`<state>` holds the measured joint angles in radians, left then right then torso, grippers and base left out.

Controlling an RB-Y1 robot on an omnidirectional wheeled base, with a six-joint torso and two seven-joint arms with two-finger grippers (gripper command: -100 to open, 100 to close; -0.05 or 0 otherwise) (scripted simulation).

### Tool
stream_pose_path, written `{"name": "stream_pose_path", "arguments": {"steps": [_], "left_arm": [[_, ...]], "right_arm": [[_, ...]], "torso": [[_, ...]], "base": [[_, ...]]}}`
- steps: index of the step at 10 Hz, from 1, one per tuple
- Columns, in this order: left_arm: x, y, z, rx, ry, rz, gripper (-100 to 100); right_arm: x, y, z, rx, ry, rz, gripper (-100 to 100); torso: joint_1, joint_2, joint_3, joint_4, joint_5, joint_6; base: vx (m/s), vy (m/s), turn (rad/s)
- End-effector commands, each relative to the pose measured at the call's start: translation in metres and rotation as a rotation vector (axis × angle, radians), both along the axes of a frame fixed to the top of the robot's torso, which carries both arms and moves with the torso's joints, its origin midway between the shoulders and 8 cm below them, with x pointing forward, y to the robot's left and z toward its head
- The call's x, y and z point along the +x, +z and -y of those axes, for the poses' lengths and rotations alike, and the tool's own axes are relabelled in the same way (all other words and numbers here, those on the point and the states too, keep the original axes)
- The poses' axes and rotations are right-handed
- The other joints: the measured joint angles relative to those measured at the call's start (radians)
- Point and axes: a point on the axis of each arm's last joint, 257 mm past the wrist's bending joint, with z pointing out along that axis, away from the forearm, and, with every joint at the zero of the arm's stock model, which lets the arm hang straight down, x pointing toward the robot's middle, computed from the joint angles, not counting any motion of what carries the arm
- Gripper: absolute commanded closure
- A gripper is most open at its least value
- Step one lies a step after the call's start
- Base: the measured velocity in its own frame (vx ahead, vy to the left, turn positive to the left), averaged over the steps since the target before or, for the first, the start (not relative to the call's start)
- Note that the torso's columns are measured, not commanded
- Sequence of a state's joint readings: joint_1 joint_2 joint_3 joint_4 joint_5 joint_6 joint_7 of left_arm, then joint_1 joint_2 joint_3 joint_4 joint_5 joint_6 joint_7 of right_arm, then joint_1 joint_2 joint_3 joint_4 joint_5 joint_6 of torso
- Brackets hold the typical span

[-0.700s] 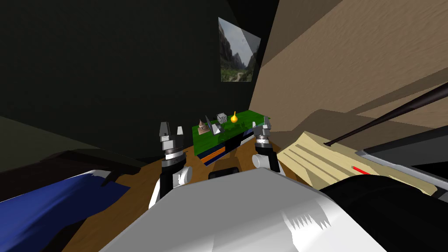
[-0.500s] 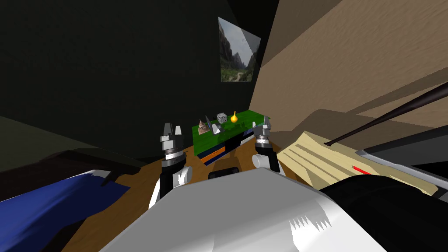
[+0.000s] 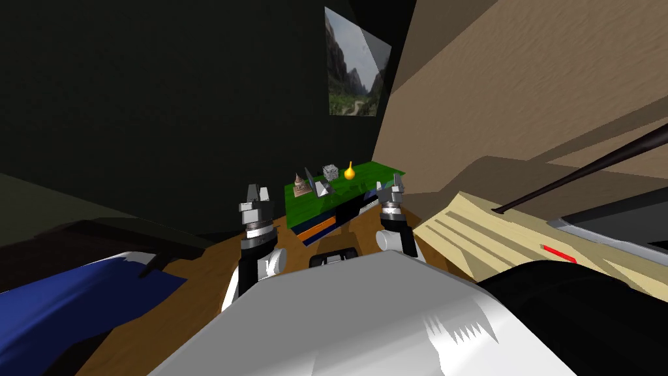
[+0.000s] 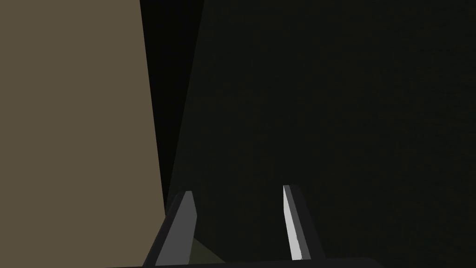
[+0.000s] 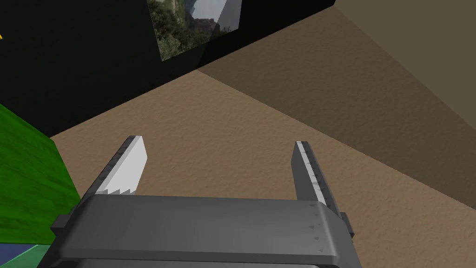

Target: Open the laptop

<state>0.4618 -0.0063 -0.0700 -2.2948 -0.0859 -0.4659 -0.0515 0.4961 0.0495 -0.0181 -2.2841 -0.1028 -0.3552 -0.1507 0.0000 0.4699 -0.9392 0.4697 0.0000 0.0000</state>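
Hovering near the green tabletop point(image 3: 373, 173) — left tool point(image 3: 258, 192) narrowly parted, right tool point(image 3: 390, 188) wide open, both empty.

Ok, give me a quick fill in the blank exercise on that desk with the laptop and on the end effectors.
1. The laptop sits on a ___ tabletop.
2. The small ornament next to the grey cube is ___ in colour.
3. The right end effector is ___, with nothing between its fingers.
Missing words: green; yellow; open.
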Motion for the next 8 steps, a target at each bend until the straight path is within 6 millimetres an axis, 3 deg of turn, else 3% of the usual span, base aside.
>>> {"name": "stream_pose_path", "arguments": {"steps": [1,2,3,5,8], "left_arm": [[0.000,0.000,0.000,0.000,0.000,0.000,0],[0.000,0.000,0.000,0.000,0.000,0.000,0],[0.003,-0.004,0.003,0.038,-0.013,-0.017,-100],[0.009,-0.010,0.006,0.085,-0.022,-0.049,-100],[0.022,-0.023,0.004,0.137,-0.016,-0.110,-100]], "right_arm": [[0.000,0.000,0.000,0.000,0.000,0.000,0],[0.000,0.000,0.000,0.000,0.000,0.000,0],[0.000,0.000,0.000,0.000,0.000,0.000,0],[0.000,0.000,0.000,0.000,0.000,-0.001,0],[0.000,0.000,0.000,0.000,0.000,-0.001,0]], "torso": [[0.000,0.074,-0.148,0.074,0.000,0.000],[0.000,0.148,-0.295,0.148,0.000,0.000],[0.000,0.221,-0.443,0.221,0.000,0.000],[0.000,0.264,-0.532,0.264,0.000,0.000],[0.000,0.267,-0.537,0.268,0.000,0.000]], "base": [[0.000,0.000,0.000],[0.000,0.000,0.000],[0.015,-0.009,-0.020],[0.025,-0.022,-0.038],[0.045,-0.032,-0.051]]}}
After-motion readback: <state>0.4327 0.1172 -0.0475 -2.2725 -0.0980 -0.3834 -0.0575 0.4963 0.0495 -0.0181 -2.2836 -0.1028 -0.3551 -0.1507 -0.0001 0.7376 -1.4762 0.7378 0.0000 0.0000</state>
